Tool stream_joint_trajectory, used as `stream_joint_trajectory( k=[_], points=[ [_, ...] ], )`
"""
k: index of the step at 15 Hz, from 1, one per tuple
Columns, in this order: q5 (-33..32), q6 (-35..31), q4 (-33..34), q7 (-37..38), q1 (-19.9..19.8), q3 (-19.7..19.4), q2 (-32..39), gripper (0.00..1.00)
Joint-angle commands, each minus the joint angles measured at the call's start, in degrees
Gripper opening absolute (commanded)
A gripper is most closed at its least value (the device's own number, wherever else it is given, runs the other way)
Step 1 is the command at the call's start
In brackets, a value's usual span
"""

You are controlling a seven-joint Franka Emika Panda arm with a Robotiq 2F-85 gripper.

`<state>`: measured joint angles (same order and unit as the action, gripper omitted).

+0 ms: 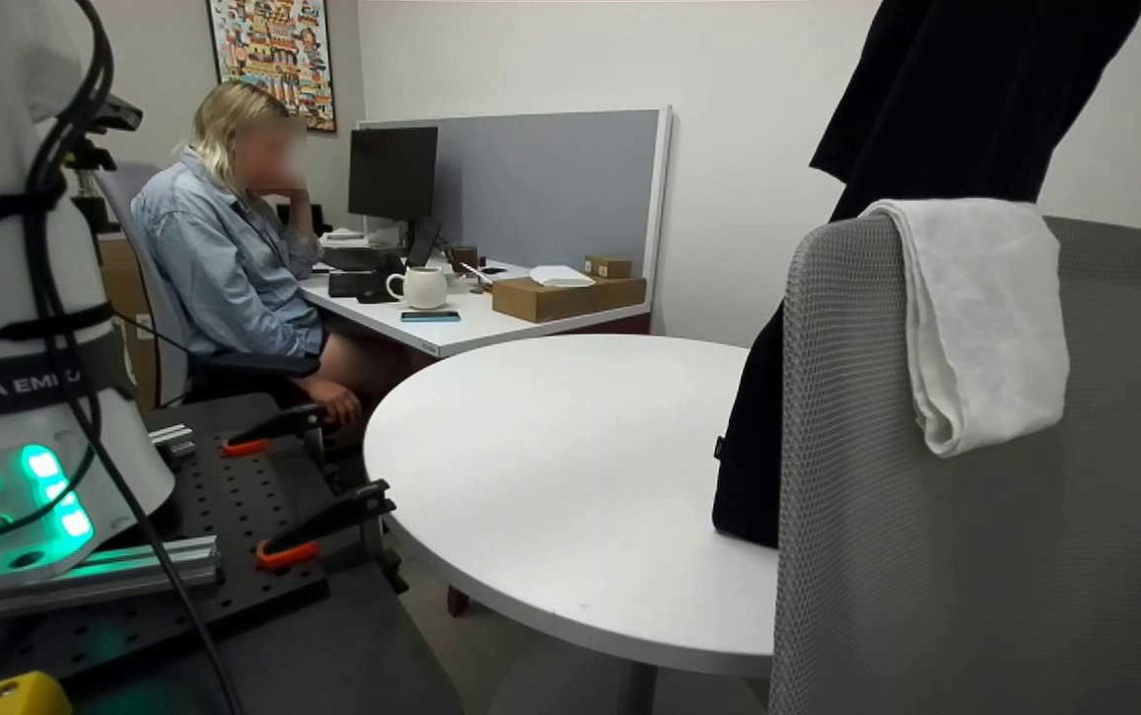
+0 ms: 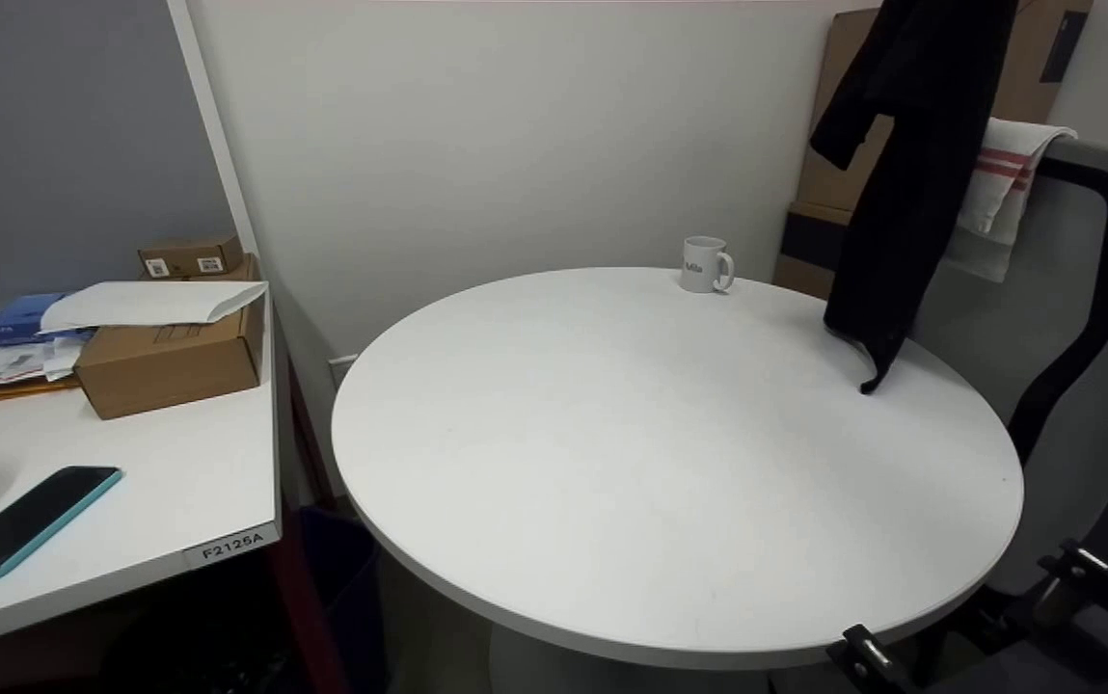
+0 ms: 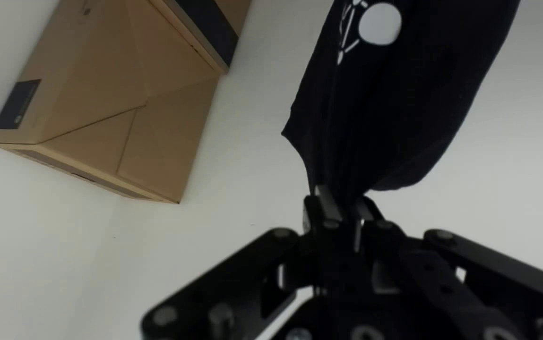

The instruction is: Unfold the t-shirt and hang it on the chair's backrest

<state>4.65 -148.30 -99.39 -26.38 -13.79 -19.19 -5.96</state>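
In an exterior view, your table [image 2: 650,434] has desk [image 2: 177,453] left, chair [image 2: 1016,337] right, mug [image 2: 701,265] on its far part, t-shirt [image 2: 920,193] over its right side.

You have even light on the white round table [image 2: 650,434]; left of it in an exterior view, rectangular green lights [image 1: 58,491] glare. In your wrist view, the black jointed gripper [image 3: 344,203] is blurred.

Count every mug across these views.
2: a cream mug on the desk, a white mug on the round table. More may be hidden behind the gray mesh chair.
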Motion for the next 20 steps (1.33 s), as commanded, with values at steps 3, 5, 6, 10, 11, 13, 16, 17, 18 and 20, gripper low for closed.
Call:
stream_joint_trajectory(
  k=[3, 5, 6, 10, 11, 13, 16, 17, 18, 20],
  points=[
    [0.02, 1.66, 3.36, -0.65, -3.31, -3.56, 1.11, 0.02],
    [-1.09, 3.06, 2.42, -0.84, -4.47, -4.46, 0.05, 0.02],
    [-1.58, 3.95, 1.76, -1.39, -4.93, -4.85, -0.44, 0.02],
    [-2.14, 8.01, 0.72, -3.62, -6.33, -6.18, -0.62, 0.33],
    [-2.26, 7.86, 0.56, -3.65, -6.57, -6.36, -0.59, 0.36],
    [-2.46, 7.67, 0.47, -3.78, -6.89, -6.57, -0.53, 0.51],
    [-2.65, 7.05, 0.58, -3.69, -6.99, -6.49, -0.26, 0.74],
    [-2.6, 6.89, 0.62, -3.77, -6.85, -6.38, -0.22, 0.81],
    [-2.05, 6.48, 0.57, -4.28, -6.5, -6.17, -0.31, 0.87],
    [-0.04, 5.76, 0.14, -6.57, -5.05, -5.29, -0.98, 0.99]
  ],
)
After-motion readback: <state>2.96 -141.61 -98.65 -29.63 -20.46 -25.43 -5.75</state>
